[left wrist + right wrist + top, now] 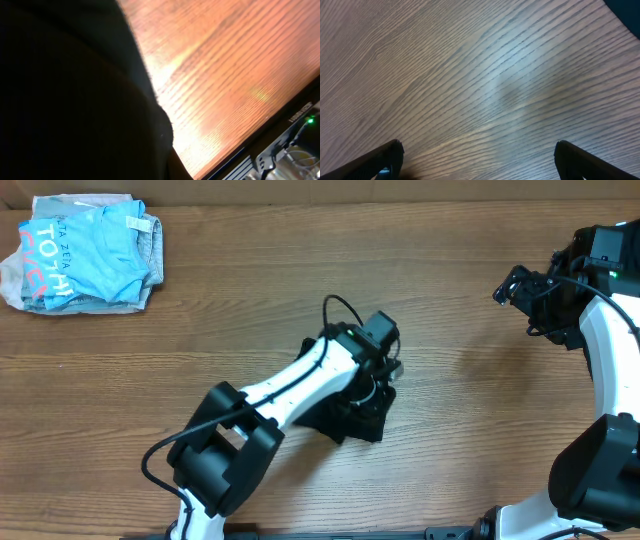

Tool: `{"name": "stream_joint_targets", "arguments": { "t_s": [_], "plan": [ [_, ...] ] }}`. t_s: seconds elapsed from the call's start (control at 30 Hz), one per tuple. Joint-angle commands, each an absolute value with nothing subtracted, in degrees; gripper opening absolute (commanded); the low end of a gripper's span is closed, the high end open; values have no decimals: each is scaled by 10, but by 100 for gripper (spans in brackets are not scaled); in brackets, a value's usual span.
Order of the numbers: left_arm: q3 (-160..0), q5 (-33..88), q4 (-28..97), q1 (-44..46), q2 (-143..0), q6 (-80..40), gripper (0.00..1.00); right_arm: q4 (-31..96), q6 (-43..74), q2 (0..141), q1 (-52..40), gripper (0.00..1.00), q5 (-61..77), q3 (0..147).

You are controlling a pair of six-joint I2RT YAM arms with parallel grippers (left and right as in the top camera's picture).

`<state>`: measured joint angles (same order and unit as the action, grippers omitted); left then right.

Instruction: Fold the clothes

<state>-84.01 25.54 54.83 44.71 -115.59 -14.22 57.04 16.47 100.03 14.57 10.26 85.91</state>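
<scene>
A black T-shirt lies bunched in a small dark heap at the middle of the wooden table. My left gripper points down into the top of that heap and is shut on the fabric. In the left wrist view the black cloth fills the left half of the picture and hides the fingers. No logo or neck label shows. My right gripper hovers at the far right of the table, well away from the shirt. It stands open over bare wood with nothing between its fingers.
A stack of folded light-blue and grey garments sits at the far left corner. The left arm crosses the table's middle from the front edge. The right arm's base stands at the front right. The table's near edge shows in the left wrist view.
</scene>
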Motion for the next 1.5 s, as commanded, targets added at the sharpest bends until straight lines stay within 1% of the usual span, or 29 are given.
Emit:
{"name": "stream_joint_targets", "arguments": {
  "t_s": [0.0,0.13,0.3,0.5,0.67,0.7,0.8,0.83,0.87,0.9,0.93,0.97,1.07,1.1,1.13,1.17,1.23,1.3,1.37,1.43,1.47],
  "plan": [
    [-838,250,546,480,-1140,-152,4,569,164,992,145,100,101,863],
    [-867,219,576,508,-1137,-152,4,569,165,992,145,100,101,863],
    [-937,175,643,516,-1136,-149,4,569,165,992,145,100,101,863],
    [-914,186,622,523,-1146,-148,4,569,165,992,145,100,101,863],
    [-881,242,592,530,-1160,-149,4,569,165,992,145,100,101,863],
    [-878,244,593,530,-1161,-155,7,569,165,992,145,100,101,863],
    [-874,268,606,530,-1162,-156,30,569,165,992,145,100,101,863],
    [-874,276,614,530,-1162,-156,44,569,164,992,145,100,101,863],
    [-874,290,627,530,-1162,-150,65,569,165,992,145,100,101,863],
    [-874,305,641,530,-1162,-135,81,569,165,992,145,100,101,863],
    [-875,319,658,530,-1162,-108,84,569,165,992,145,100,101,863],
    [-877,325,678,529,-1162,-83,81,569,165,992,145,100,101,863],
    [-904,324,750,521,-1161,-26,57,569,165,992,145,100,101,863],
    [-918,323,768,519,-1161,-13,51,569,165,992,145,100,101,863],
    [-934,317,783,516,-1161,-5,39,569,165,992,145,100,101,863],
    [-953,303,795,513,-1161,-4,34,569,165,992,145,100,101,863],
    [-999,263,814,507,-1161,-4,34,569,165,992,145,100,101,863],
    [-1042,227,823,503,-1161,-4,38,569,164,992,145,100,101,863],
    [-1079,182,816,498,-1161,-15,48,569,165,992,145,100,101,863],
    [-1097,120,782,494,-1161,-62,68,569,165,992,145,100,101,863],
    [-1097,97,761,491,-1161,-88,70,569,165,992,145,100,101,863]
  ]
}}
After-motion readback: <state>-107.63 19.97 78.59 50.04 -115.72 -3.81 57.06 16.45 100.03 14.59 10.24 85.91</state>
